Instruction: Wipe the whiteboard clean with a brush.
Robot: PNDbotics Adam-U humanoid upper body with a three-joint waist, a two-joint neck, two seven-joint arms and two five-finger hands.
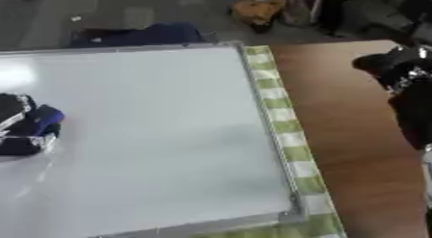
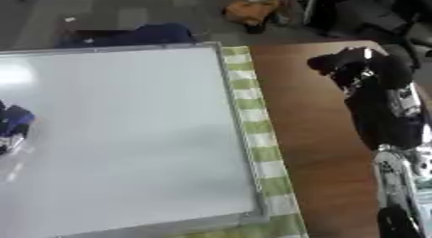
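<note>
**Left hand has the brush on the whiteboard, right hand off to the side**

Starting at the left edge: the left hand [image 1: 19, 126] sits on the whiteboard [image 1: 152, 136], and its fingers [image 1: 25, 143] are curled around the brush [image 1: 47, 117], which is blue and pokes out toward the middle of the board. It looks like the brush is touching the surface, but it's blurry there, so I can't swear to it. The board itself looks pretty much white, with just a faint grey smudge near its right side. Under its right edge lies a green-and-white striped cloth [image 1: 283, 121], then bare brown counter [image 2: 312, 131]. Over that counter, on the far right, the right hand [image 2: 350, 63] hangs with nothing in it; its fingers look bunched, though I honestly can't tell how far closed.
</note>
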